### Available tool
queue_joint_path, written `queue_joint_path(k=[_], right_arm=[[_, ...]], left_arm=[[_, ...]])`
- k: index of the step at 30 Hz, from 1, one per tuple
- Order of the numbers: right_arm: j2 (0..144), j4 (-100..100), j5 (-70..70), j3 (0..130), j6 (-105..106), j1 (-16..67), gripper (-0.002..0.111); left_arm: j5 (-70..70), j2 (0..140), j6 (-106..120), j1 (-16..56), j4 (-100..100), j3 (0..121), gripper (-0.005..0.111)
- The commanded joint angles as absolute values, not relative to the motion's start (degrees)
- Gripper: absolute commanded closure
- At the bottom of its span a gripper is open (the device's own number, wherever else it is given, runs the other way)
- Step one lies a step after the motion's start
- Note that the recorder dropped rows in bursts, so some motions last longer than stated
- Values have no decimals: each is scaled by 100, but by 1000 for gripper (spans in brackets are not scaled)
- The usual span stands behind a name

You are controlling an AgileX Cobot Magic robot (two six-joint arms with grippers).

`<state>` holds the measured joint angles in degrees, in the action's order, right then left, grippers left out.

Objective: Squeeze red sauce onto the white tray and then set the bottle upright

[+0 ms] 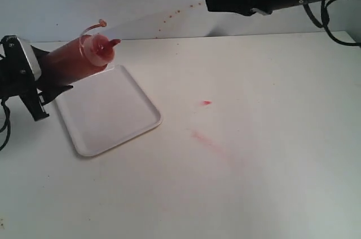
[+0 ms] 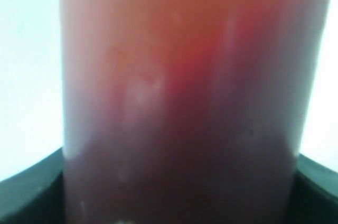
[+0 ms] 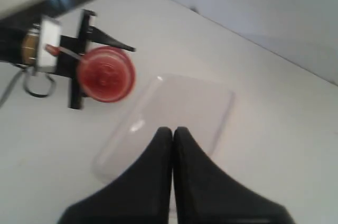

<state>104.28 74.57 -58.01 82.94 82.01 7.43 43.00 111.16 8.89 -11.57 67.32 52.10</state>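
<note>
The left gripper [image 1: 53, 75] has its jaws part open around the bottle [image 1: 73, 61], clamped on the lower body; in the left wrist view the red-filled bottle [image 2: 179, 102] fills almost everything, with a dark finger [image 2: 26, 192] at either side of it. The bottle is held off the surface [image 1: 271, 137] and tilted well over, nearly lying; its red-stained nozzle [image 1: 113, 43] points away from the gripper and slightly up, the thin tethered cap [image 1: 102, 23] curling above it.

The tray [image 1: 113, 115] lies flat on the surface just below and ahead of that gripper, with the bottle's cap end over the tray's far corner; in the right wrist view the bottle [image 3: 105, 73] appears end-on beside the tray [image 3: 179, 108].

The red sauce [image 1: 206, 102] is a small blob on the bare surface, beyond the tray and well apart from the left gripper; a faint pink smear [image 1: 204, 137] lies near it.

The right gripper [image 1: 217, 1] hangs high above the surface, far from the bottle, its jaws pressed together with nothing between them; its fingers [image 3: 153, 182] meet in a single seam.
</note>
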Motion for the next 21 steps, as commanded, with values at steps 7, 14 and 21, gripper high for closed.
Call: queue_joint_path(k=[7, 14, 21], right_arm=[[11915, 7915, -5424, 9006, 9278, 942, 107], [11975, 8297, -4821, 9006, 9788, 1755, 52], [11975, 8375, -3263, 9006, 10279, 2843, 14]], left_arm=[[3871, 11002, 3617, -969, 5131, 5221, 107], [3909, 11002, 5116, -969, 4358, 5221, 107], [4268, 11002, 6323, -969, 3891, 5221, 107]])
